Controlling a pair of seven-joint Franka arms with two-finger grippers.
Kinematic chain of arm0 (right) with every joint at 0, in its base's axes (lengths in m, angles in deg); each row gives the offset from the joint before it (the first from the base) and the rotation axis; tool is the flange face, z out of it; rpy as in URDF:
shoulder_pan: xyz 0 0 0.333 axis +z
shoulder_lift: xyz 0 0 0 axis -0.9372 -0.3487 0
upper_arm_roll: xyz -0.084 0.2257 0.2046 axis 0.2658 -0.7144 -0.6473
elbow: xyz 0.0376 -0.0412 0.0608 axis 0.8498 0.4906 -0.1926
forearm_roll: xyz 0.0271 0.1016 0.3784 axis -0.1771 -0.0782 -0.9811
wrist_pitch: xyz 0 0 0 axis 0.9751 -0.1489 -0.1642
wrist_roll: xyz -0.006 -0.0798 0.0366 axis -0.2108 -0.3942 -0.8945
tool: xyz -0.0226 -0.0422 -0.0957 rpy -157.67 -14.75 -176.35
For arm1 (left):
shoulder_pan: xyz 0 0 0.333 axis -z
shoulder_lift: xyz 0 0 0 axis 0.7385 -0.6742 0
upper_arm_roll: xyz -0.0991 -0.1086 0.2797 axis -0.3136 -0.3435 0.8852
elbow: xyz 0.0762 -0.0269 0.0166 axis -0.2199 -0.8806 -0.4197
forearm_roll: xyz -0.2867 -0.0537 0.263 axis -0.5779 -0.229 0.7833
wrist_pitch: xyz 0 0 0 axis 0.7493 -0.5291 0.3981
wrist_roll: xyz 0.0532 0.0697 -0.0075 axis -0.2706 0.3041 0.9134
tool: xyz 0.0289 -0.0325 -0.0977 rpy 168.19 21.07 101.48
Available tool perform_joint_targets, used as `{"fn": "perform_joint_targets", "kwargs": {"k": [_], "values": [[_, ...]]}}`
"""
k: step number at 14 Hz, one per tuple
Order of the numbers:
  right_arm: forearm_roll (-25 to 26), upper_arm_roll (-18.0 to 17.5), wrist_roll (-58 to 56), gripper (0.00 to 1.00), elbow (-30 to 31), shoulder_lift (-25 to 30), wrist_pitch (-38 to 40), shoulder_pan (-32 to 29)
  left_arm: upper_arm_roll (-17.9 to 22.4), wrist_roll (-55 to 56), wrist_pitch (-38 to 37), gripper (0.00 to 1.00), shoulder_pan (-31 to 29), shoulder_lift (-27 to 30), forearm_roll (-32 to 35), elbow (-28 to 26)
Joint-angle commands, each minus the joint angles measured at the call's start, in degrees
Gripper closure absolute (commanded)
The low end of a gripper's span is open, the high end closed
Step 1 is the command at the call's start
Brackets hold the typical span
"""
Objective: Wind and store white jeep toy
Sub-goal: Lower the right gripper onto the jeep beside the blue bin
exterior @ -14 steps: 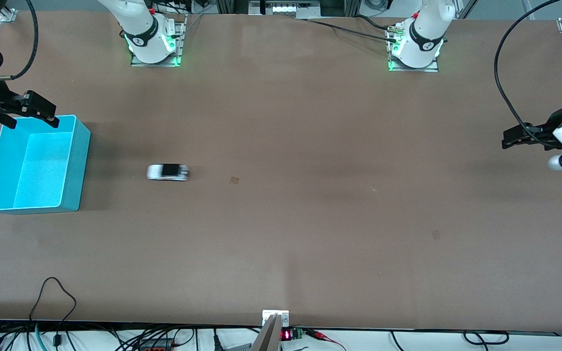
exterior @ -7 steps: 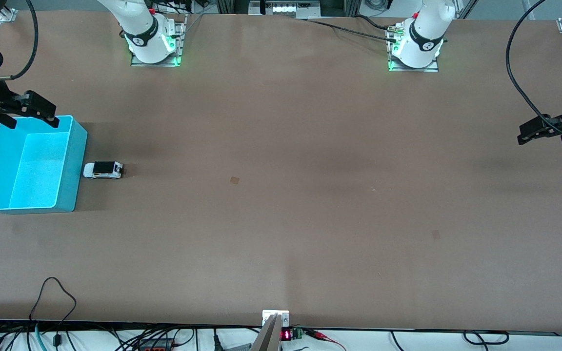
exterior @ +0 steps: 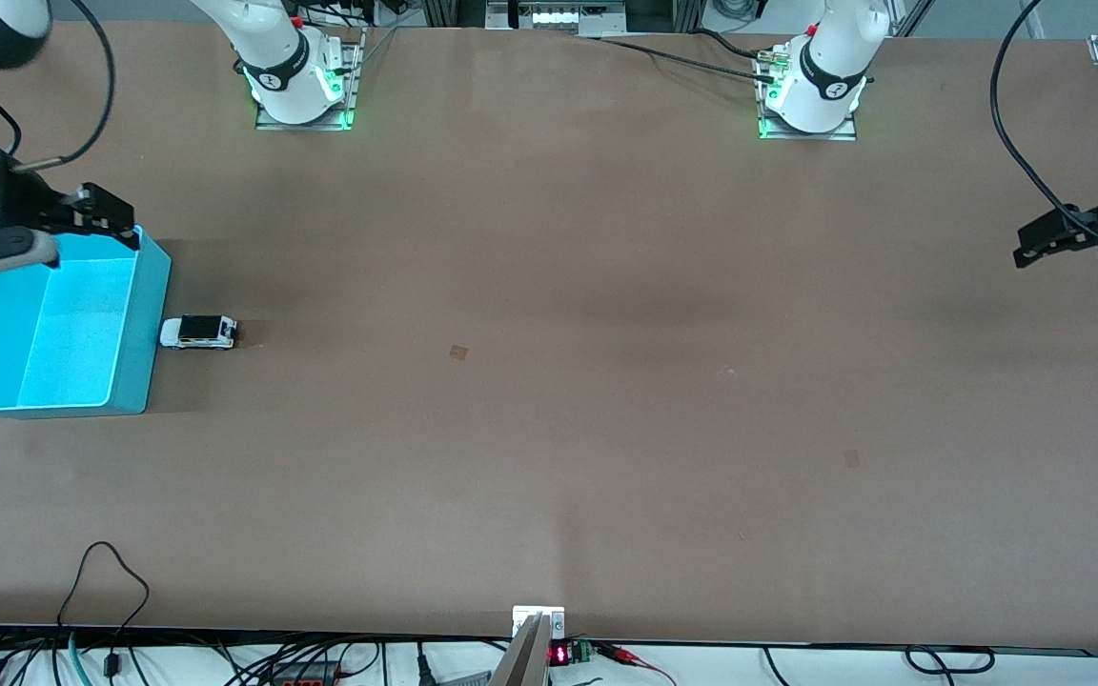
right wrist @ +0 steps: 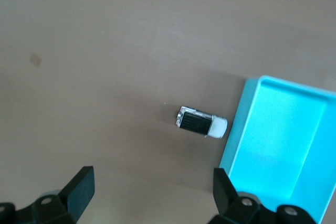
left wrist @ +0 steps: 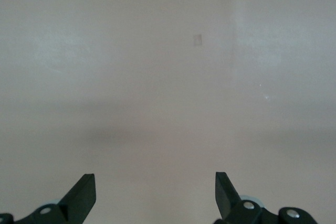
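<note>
The white jeep toy (exterior: 198, 332) (right wrist: 200, 122), white with a black roof, stands on the table with its nose at the outer wall of the turquoise bin (exterior: 151, 324) (right wrist: 247, 124). My right gripper (exterior: 115, 219) (right wrist: 152, 182) hangs open and empty over a corner of the bin's rim, and the jeep lies in its wrist view. My left gripper (exterior: 1035, 243) (left wrist: 155, 187) is open and empty over bare table at the left arm's end.
The bin holds nothing. A small dark mark (exterior: 457, 353) lies on the table mid-way along. Cables (exterior: 106, 591) trail over the table edge nearest the front camera.
The jeep rolled along the table to the bin, nudged it slightly and stopped. The right gripper shifted a little over the bin's rim. The left gripper drew back toward its end.
</note>
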Motion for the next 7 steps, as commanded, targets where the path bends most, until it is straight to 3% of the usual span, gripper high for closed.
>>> {"fn": "perform_joint_targets", "kwargs": {"k": [1,5,7], "values": [[-0.9,0.0,-15.8,0.0,4.2,-0.4,-3.6,-0.7,-1.1,1.1,1.0,0.0,0.6,2.2,-0.6,-2.7],[-0.9,0.0,-35.2,0.0,4.6,-6.2,-5.2,-3.0,-4.0,5.4,1.0,0.0,0.8,1.8,-0.5,-2.2],[-0.9,0.0,-46.0,0.0,4.6,-10.0,-7.7,-4.4,-3.8,4.5,7.0,0.0,0.8,0.1,-0.7,-2.1]]}}
